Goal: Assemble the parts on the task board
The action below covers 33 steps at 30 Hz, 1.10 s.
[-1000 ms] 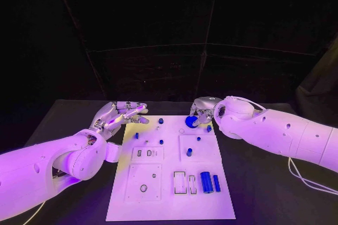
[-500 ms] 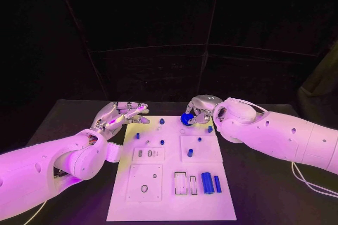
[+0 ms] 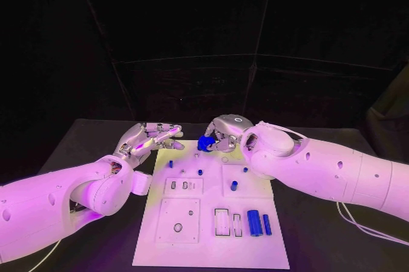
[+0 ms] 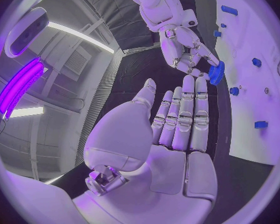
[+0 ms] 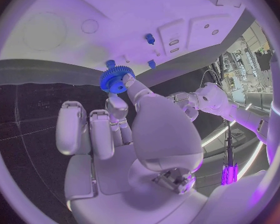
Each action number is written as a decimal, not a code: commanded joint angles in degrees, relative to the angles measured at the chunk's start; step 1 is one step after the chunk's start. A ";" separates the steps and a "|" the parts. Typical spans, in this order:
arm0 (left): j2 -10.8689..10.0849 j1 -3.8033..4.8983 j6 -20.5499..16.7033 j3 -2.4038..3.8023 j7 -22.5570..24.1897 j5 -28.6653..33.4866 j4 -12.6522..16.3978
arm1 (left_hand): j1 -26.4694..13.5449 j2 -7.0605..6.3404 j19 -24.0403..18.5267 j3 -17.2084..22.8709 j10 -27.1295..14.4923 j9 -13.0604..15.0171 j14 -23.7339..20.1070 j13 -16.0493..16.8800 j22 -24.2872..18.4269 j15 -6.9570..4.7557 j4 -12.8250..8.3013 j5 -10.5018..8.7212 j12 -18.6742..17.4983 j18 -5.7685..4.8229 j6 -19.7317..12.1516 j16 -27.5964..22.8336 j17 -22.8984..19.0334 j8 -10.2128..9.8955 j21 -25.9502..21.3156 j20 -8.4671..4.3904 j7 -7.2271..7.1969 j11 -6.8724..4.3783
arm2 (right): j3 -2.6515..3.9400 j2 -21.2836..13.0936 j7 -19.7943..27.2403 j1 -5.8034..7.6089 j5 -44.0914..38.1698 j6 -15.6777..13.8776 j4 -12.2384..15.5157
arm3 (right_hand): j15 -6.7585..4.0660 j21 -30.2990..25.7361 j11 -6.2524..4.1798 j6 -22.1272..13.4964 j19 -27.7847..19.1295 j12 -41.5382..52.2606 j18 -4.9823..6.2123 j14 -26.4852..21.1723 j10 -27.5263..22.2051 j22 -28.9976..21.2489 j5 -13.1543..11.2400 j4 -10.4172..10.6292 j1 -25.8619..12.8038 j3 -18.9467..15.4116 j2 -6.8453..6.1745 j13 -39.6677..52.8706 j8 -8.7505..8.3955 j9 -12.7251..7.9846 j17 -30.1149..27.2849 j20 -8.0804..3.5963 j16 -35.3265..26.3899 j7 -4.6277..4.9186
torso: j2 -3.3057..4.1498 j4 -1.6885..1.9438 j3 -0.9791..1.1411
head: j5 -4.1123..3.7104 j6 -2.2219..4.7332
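Gear (image 3: 205,143) leftward, apparently toothed, in right hand (image 3: 223,132)

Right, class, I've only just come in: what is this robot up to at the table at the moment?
It is assembling small blue parts on a white task board. The right robot hand pinches a blue gear in its fingertips above the far end of the board. The left robot hand hovers open by the board's far left corner, holding nothing. Several small blue pegs stand on the board, and a blue cylinder lies near its closer right corner.
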 commanded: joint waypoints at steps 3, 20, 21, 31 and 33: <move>0.04 0.18 0.47 0.05 0.25 1.00 0.03 | 0.02 0.46 0.46 -0.08 0.40 -0.05 0.29 -0.07 -0.09 0.02 -0.30 0.29 -0.11 0.74 0.35 -0.34 0.09 -0.18 -0.36 0.04 -0.14 0.14 | -0.81 2.50 -0.96 -0.08 -1.28 -0.46 -1.69 | -0.01 0.24 -0.04 2.97 0.32 -0.71 -1.00 3.68 0.10 -0.06 0.34 0.18 -1.16 0.62 -0.24 -0.35 -0.43 0.09 4.02 0.17 0.06 -1.09 | 0.04 -0.03 0.04 | 0.18 0.08; 0.22 0.36 0.42 0.06 0.35 2.15 -0.02 | 0.08 0.50 0.47 -0.04 0.45 -0.05 0.29 -0.07 -0.12 0.02 -0.39 0.29 -0.16 0.74 0.38 -0.39 0.14 -0.22 -0.39 0.04 -0.15 0.13 | -1.81 7.80 -2.17 -1.24 -1.47 2.66 -6.66 | 0.19 0.08 0.22 2.33 0.10 -1.89 -0.94 3.55 -0.64 -0.33 0.34 0.22 -1.95 1.60 -0.86 -1.18 -1.40 -0.11 3.54 0.33 -0.25 -0.77 | 0.05 -0.14 0.07 | 0.37 -0.27; 0.23 0.36 0.40 0.06 0.35 2.23 -0.06 | 0.08 0.50 0.47 -0.04 0.45 -0.05 0.29 -0.07 -0.12 0.02 -0.39 0.29 -0.16 0.74 0.38 -0.39 0.14 -0.22 -0.39 0.04 -0.15 0.13 | -1.82 7.99 -2.20 -1.27 -1.47 2.65 -6.85 | 0.20 0.08 0.24 2.28 0.09 -1.94 -0.94 3.55 -0.68 -0.34 0.33 0.21 -1.99 1.65 -0.91 -1.21 -1.46 -0.12 3.53 0.34 -0.27 -0.75 | 0.05 -0.16 0.07 | 0.38 -0.27; 0.26 0.36 0.38 0.06 0.29 2.47 -0.21 | 0.08 0.50 0.47 -0.04 0.45 -0.05 0.29 -0.07 -0.12 0.02 -0.39 0.29 -0.16 0.74 0.38 -0.39 0.14 -0.22 -0.39 0.04 -0.15 0.13 | -1.83 9.00 -1.62 -1.41 -1.38 3.12 -8.13 | 0.86 -0.28 1.02 -0.05 -0.37 -3.89 -0.83 3.40 -1.92 -0.92 -0.94 0.95 -4.38 1.37 -2.88 -2.73 -3.45 -0.27 2.99 0.92 -0.66 0.04 | -0.02 -0.19 0.10 | 0.42 -0.48; 0.24 0.37 0.38 0.06 0.27 2.48 -0.22 | 0.08 0.50 0.47 -0.04 0.45 -0.05 0.29 -0.07 -0.12 0.02 -0.39 0.29 -0.16 0.74 0.38 -0.39 0.14 -0.22 -0.39 0.04 -0.15 0.13 | -1.83 9.17 -1.55 -1.42 -1.34 3.54 -8.45 | 1.01 -0.40 1.20 -1.00 -0.53 -4.77 -0.78 3.34 -2.53 -1.13 -1.25 1.43 -5.17 0.79 -3.30 -3.46 -4.07 -0.31 2.75 1.07 -0.82 0.21 | 0.00 -0.19 0.09 | 0.41 -0.51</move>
